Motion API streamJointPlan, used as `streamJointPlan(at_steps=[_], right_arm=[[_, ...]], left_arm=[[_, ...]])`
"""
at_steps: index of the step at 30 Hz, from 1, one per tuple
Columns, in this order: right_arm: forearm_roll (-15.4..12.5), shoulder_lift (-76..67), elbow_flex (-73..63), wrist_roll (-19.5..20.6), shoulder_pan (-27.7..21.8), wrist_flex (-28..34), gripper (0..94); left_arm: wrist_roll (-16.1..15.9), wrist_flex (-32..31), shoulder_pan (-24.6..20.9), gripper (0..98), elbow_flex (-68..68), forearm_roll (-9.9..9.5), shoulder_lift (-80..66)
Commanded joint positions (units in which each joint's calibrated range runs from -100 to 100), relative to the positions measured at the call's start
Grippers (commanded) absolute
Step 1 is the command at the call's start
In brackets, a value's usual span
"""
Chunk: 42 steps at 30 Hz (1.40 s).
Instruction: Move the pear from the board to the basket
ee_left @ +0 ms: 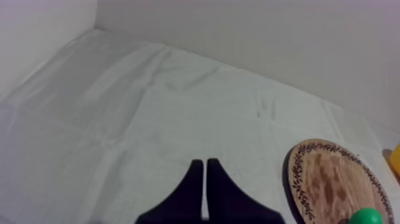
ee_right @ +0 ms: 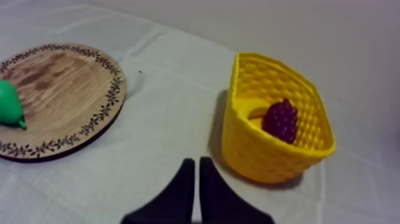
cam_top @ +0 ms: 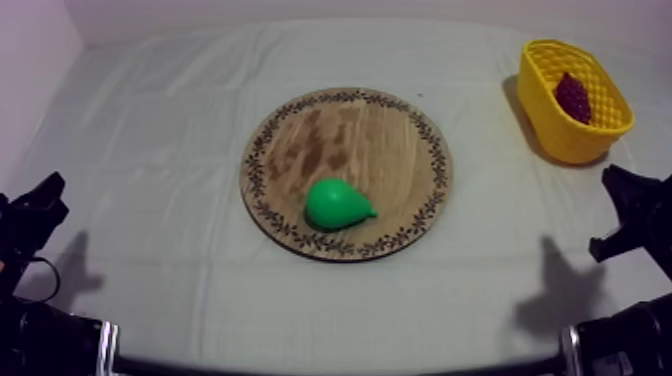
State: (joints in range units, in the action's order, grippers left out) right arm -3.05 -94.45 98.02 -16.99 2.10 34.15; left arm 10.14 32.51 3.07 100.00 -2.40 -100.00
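A green pear (cam_top: 338,204) lies on its side on the front part of the round wooden board (cam_top: 390,130) at the table's middle; it also shows on the board (ee_right: 59,83) as the pear (ee_right: 10,105). The yellow basket (cam_top: 545,115) stands at the far right and holds a dark bunch of grapes (cam_top: 573,97). My left gripper (cam_top: 45,190) hangs above the table at the left, its fingers (ee_left: 195,182) together as a narrow wedge over bare cloth. My right gripper (cam_top: 612,178) moves above the table at the right, its fingers (ee_right: 187,179) shut, just before the basket (ee_right: 262,155).
Wrinkled grey-white cloth covers the table, with a pale wall behind and at the left. In the basket, something yellow (ee_right: 257,113) lies beside the grapes (ee_right: 281,120). The board's edge (ee_left: 297,179) and the pear (ee_left: 364,217) lie off to the side of my left gripper.
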Motion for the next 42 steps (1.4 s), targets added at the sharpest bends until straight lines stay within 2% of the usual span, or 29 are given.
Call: streamJointPlan(at_steps=[1, 6, 12, 15, 27, 36, 42], right_arm=[[0.10, 1.63, -2.26, -1.76, 0.41, -0.72, 0.4], [-0.41, 9.96, -13.08, -4.82, 2.05, 1.40, 0.4], [-2.76, 22.94, -30.29, -10.39, 4.45, 8.24, 0.4], [-3.03, 29.67, -39.20, -11.12, 6.28, 12.34, 0.4], [1.98, 54.70, -70.21, -7.76, 17.54, 33.01, 0.4], [6.51, 69.94, -80.28, -7.15, 24.86, 42.23, 0.4], [8.57, 78.85, -83.19, -6.31, 28.61, 47.75, 0.4]], left_arm=[[-0.01, -0.01, 0.01, 0.1, 0.00, -0.02, 0.00], [-0.01, -0.01, 0.01, 0.1, 0.00, -0.02, 0.00], [-0.01, -0.01, 0.01, 0.1, 0.00, -0.02, 0.00], [-0.01, -0.01, 0.01, 0.1, 0.00, -0.02, 0.00], [-0.01, -0.01, 0.01, 0.1, 0.00, -0.02, 0.00], [-0.01, -0.01, 0.01, 0.1, 0.00, -0.02, 0.00], [-0.01, -0.01, 0.01, 0.1, 0.00, -0.02, 0.00]])
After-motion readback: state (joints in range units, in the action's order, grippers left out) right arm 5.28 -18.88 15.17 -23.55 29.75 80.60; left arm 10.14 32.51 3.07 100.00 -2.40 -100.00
